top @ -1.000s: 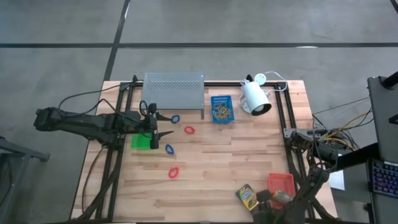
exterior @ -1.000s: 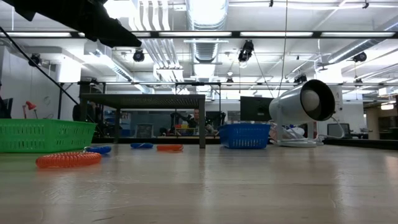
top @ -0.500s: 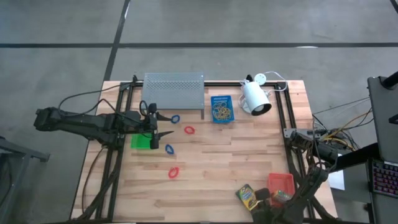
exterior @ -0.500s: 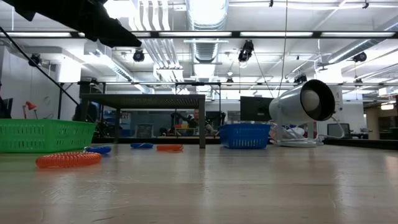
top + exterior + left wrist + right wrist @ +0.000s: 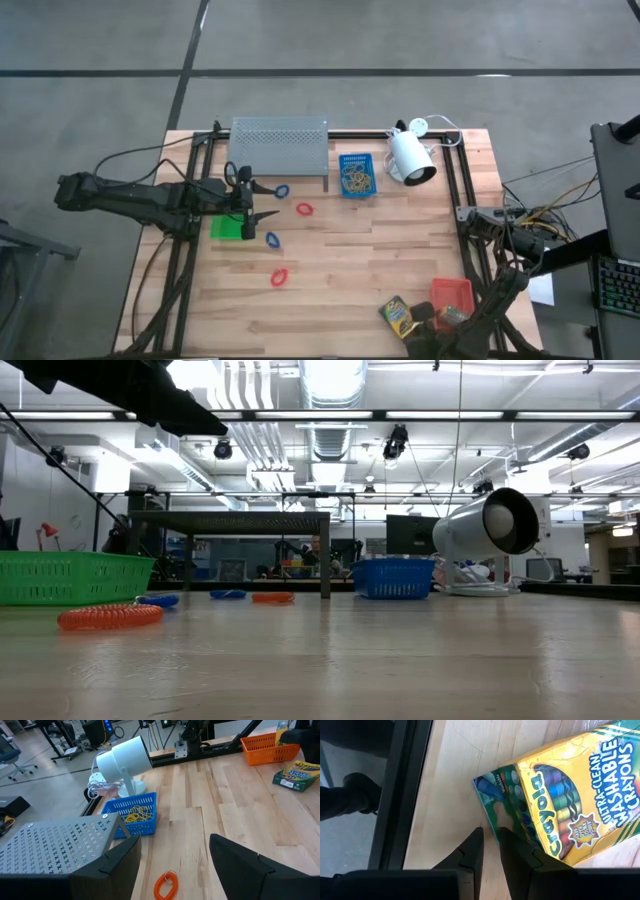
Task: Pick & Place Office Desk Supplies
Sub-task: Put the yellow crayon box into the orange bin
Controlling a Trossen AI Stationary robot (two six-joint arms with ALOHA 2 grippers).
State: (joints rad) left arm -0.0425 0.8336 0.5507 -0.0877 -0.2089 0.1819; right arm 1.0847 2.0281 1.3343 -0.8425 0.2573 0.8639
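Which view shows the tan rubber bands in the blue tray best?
The left wrist view: the rubber bands lie piled in plain sight inside the blue tray. The high view shows them only as a small tan tangle; the low view sees just the tray's wall; the right wrist view misses them.

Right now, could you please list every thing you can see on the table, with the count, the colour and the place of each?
Coil loops: four, two red, two blue, middle-left of the table.
Trays: three; green at left by the left gripper, blue holding tan rubber bands beside the lamp, red-orange at the near right corner.
Crayon box: one, green and yellow, near the red-orange tray; another item lies inside that tray.
Lamp: one, white, far right.
Shelf: one, grey perforated, far edge.
Left gripper: open, over the left side.
Right gripper: nearly closed, at a crayon box's corner.
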